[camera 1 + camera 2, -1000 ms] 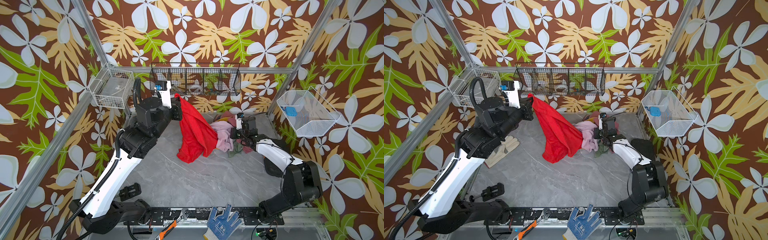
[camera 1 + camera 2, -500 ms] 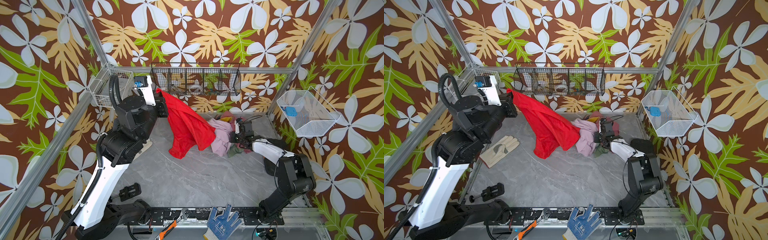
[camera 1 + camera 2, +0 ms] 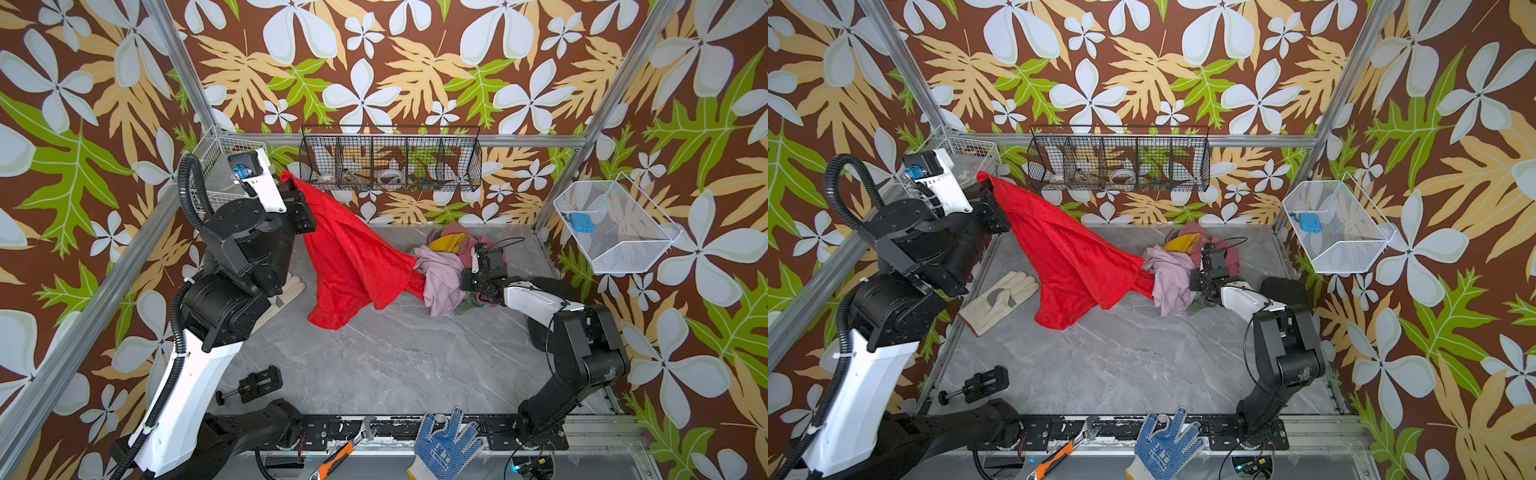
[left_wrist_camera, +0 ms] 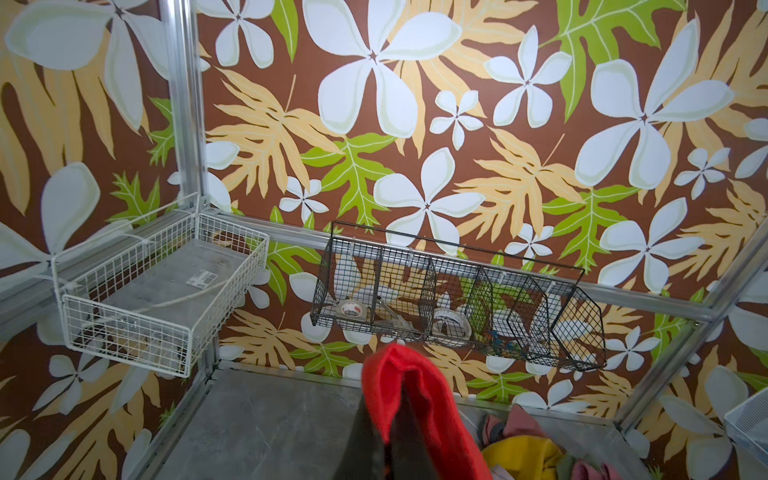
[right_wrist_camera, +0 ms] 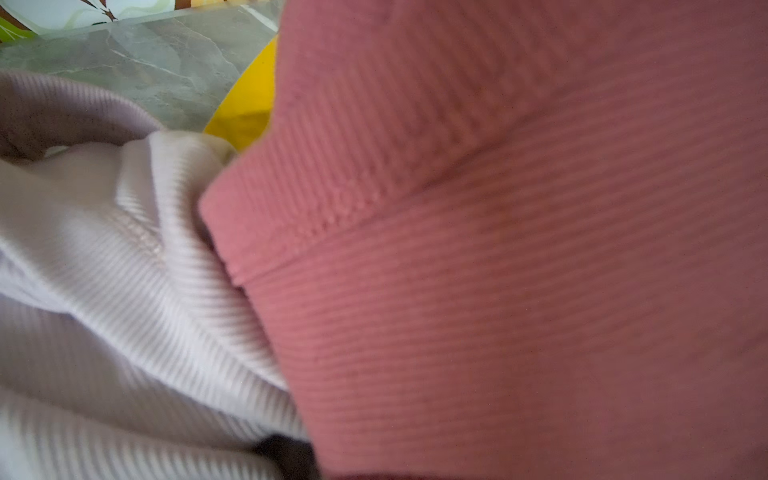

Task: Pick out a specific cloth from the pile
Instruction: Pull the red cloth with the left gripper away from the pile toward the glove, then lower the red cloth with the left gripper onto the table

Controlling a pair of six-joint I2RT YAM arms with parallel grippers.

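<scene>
Left pincer point(image 3: 291, 185) clamping scarlet cloth point(image 3: 353, 266), draped, thin

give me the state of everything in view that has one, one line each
red cloth: lifted by one corner, stretched, far end caught in the pile
pile: heaped on the table, pressed by the right arm
left pincer: shut on the red cloth, raised
right pincer: shut, tips buried in the pile
cream glove: lying flat on the table
blue glove: lying flat at the front edge
</scene>
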